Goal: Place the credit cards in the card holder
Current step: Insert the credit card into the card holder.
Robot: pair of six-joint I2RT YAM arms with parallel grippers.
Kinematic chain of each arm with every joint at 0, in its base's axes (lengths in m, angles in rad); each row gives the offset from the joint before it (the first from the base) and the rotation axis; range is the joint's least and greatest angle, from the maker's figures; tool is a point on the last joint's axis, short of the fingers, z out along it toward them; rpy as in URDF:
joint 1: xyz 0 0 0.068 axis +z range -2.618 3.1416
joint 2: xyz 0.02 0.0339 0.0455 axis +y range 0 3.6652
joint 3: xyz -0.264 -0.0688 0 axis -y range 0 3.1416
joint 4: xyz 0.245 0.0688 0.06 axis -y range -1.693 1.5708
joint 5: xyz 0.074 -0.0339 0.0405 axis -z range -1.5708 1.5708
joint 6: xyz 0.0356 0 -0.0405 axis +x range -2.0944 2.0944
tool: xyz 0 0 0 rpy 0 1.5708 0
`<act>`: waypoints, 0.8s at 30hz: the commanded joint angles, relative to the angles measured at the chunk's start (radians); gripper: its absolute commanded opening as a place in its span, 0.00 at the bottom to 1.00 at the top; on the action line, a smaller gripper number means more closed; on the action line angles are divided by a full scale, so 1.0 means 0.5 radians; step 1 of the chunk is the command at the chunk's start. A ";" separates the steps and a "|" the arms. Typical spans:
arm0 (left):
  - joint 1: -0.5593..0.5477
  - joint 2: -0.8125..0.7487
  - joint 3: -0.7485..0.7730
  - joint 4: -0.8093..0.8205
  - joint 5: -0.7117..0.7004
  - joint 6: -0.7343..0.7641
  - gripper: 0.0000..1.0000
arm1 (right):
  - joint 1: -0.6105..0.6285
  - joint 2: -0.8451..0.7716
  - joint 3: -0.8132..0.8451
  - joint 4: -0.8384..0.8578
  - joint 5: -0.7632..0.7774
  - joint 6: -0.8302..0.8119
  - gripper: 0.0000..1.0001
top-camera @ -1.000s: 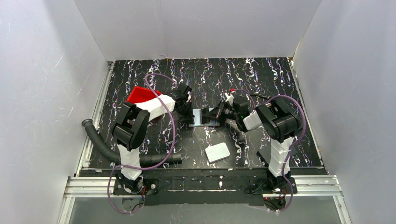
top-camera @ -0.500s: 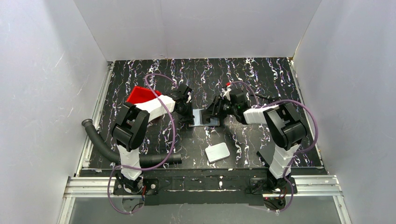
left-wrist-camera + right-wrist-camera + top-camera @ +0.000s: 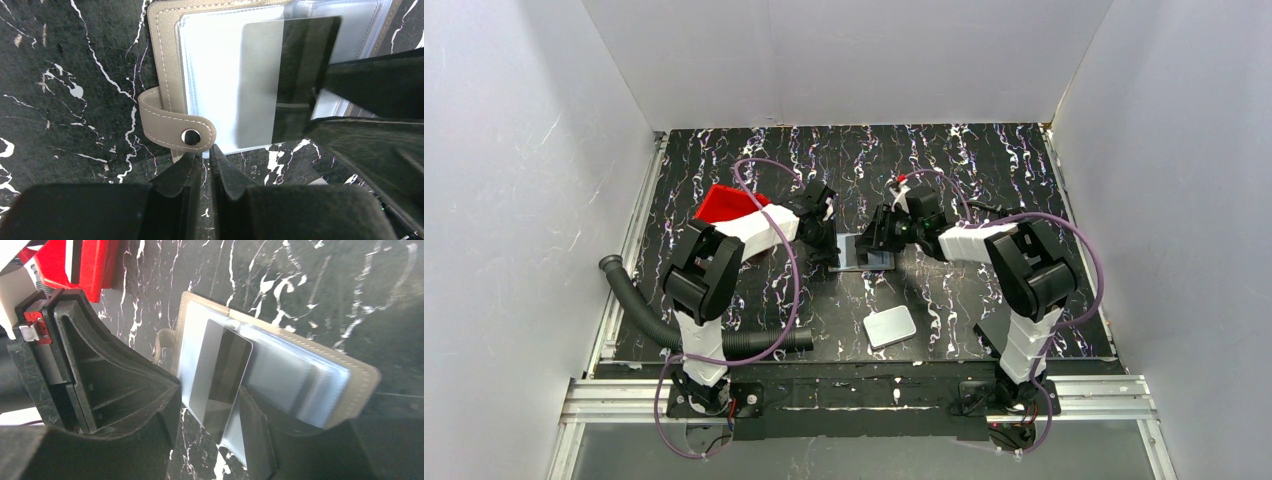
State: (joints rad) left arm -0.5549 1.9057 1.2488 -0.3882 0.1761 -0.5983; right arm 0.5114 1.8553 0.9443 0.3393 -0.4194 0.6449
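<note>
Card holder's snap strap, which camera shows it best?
Left wrist: the snap strap lies whole and sharp, stud visible, by the left gripper. Right wrist catches only a sliver; from the top the card holder is too small to show it.

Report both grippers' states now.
Left gripper: shut, tips at the snap strap of the grey-brown stitched card holder.
Right gripper: open, straddling the shiny grey rectangular card.

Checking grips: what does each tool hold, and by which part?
Left tool seems to pinch the card holder by its snap strap. Right tool is open around the credit card, gripping nothing.
</note>
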 commanded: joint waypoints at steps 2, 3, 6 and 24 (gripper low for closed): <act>-0.016 -0.115 -0.067 -0.028 -0.008 0.013 0.10 | 0.152 0.107 0.047 0.062 0.062 0.128 0.51; -0.017 -0.129 -0.071 -0.029 -0.008 0.017 0.11 | 0.158 0.107 0.034 0.090 0.081 0.150 0.51; -0.003 -0.248 -0.068 -0.071 -0.023 0.054 0.20 | 0.122 0.081 0.066 -0.072 0.136 0.026 0.52; 0.079 -0.056 -0.070 -0.023 0.034 0.036 0.13 | 0.159 0.164 0.137 0.005 0.000 0.062 0.44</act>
State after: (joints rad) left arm -0.5114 1.8503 1.2160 -0.3965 0.1768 -0.5781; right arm 0.5720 1.9068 0.9760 0.3393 -0.4114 0.6708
